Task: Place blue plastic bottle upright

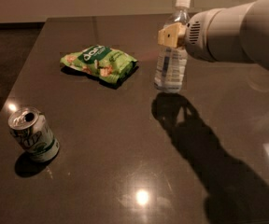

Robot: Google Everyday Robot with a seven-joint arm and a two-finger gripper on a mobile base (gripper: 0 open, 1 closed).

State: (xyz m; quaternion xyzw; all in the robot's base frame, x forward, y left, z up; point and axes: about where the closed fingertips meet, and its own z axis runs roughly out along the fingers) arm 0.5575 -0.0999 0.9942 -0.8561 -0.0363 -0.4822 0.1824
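Bottle (171, 73) stands upright, seemingly on the table (102, 143); gripper (172, 35) at its neck, grip unreadable. Letting go remains.

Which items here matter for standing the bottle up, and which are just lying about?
In the job:
blue plastic bottle, upright
pincer, level with the bottle's neck

Lying about:
green snack bag, left of the bottle
soda can, front left

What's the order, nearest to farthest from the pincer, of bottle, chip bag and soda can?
The pincer is at back right, above the table.
1. blue plastic bottle: right at the pincer.
2. green chip bag: to the left, mid-table.
3. soda can: front left corner.
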